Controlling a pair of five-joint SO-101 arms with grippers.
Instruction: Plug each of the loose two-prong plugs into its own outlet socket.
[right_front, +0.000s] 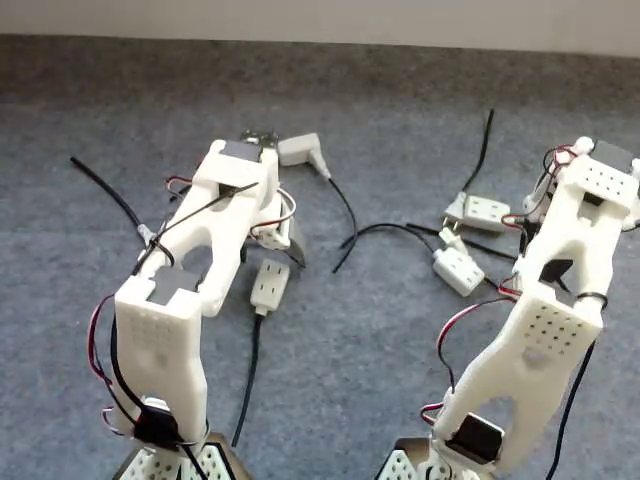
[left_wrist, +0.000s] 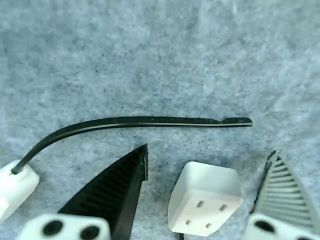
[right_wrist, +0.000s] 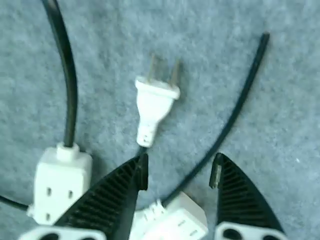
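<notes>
The left tool (left_wrist: 209, 152) is spread open, a white outlet socket (left_wrist: 205, 205) lying between its fingers (left_wrist: 115, 195) on the table (left_wrist: 150, 50). The right tool (right_wrist: 179, 165) gapes likewise; a two-prong plug (right_wrist: 155, 107) lies loose just beyond its tips.

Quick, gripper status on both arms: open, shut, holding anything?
Left gripper: open, empty; a white outlet socket lies between its jaws, not gripped.
Right gripper: open, empty; a loose two-prong plug lies just ahead.
</notes>
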